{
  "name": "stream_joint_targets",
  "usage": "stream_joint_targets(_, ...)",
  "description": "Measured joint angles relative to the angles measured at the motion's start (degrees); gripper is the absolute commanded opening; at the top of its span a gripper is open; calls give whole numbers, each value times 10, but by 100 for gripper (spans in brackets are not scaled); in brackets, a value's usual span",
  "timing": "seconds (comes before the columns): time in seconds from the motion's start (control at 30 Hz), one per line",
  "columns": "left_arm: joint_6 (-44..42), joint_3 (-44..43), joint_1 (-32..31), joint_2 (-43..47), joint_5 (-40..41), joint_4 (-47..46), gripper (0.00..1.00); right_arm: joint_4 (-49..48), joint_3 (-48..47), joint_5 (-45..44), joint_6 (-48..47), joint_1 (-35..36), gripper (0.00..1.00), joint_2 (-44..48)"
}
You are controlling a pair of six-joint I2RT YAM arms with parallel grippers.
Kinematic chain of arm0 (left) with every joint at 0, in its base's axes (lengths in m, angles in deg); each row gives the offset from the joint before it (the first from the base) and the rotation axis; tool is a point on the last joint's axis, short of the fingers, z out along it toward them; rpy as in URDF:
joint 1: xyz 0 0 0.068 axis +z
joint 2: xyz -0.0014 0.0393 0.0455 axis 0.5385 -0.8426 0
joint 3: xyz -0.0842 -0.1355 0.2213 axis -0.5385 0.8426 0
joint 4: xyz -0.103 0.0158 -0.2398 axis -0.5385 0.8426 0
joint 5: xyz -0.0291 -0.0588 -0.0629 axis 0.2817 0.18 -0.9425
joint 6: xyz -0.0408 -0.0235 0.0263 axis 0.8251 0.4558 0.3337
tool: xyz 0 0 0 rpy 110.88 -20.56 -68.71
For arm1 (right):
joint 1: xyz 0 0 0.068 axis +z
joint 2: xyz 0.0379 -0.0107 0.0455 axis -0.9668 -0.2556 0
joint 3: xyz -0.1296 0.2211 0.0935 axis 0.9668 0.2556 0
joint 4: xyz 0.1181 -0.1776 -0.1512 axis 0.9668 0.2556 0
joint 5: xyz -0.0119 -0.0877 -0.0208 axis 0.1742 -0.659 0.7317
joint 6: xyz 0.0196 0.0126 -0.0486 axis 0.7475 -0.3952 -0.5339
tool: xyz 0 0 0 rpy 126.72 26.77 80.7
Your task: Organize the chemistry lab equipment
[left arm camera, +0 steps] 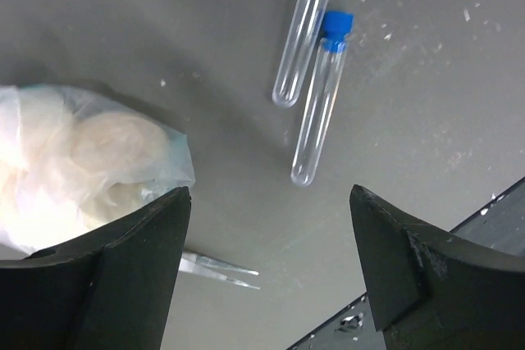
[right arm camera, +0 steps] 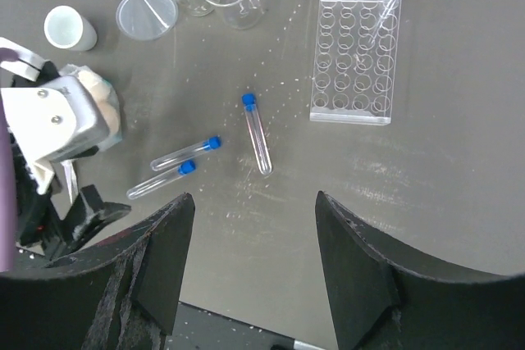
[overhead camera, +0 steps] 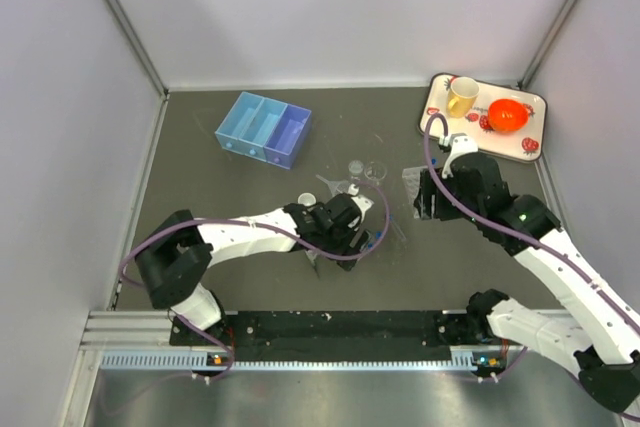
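**Two loose tubes lie straight ahead of the open left end effector**

The left end effector (left arm camera: 271, 198) stands open low over the table (left arm camera: 426, 79), with nothing between its fingers. Just ahead of the gap two blue-capped tubes lie side by side, nearly parallel: the nearer tube (left arm camera: 320, 100) and the farther tube (left arm camera: 303, 34). Their long axes run away from the fingers, rounded ends nearest and caps far (so the closing line crosses them, which I judge suits a pinch at mid-length). The bag of white material (left arm camera: 90, 161) sits off to one side, right against one finger; whether it touches I cannot tell.

The right end effector (right arm camera: 254, 202) is likewise open and empty, hovering higher. A third tube (right arm camera: 257, 133) lies ahead of its gap, and beyond it, off to one side, is the rack (right arm camera: 353, 79) with one racked tube (right arm camera: 385, 6) leaning in it. The left arm is nearer the pair and the bag, the right nearer the single tube and the rack. The blue tray (overhead camera: 263, 128) is well apart from all of them, toward the far left.

The farther tube's cap is cut off by the frame edge. The bag is partly hidden behind the finger. I cannot identify a thin clear sliver (left arm camera: 221, 270) poking out below the bag.
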Motion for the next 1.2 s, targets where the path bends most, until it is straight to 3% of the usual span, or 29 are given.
stream_joint_targets(0.43, 1, -56, -50, -71, 54, 3, 72, 4, 18, 14, 0, 0, 62, 23)
stream_joint_targets(0.53, 1, -56, -53, -72, 59, 5, 66, 5, 19, 15, 0, 0, 61, 25)
stream_joint_targets(0.7, 2, -56, -54, -74, 70, 3, 43, 5, 19, 17, 0, 0, 61, 27)
stream_joint_targets(1.07, 5, -54, -76, -100, 82, -5, 40, 5, 19, 28, 0, 0, 61, 27)
stream_joint_targets(1.2, 9, -54, -82, -102, 86, -12, 34, 4, 26, 30, 1, 0, 61, 33)
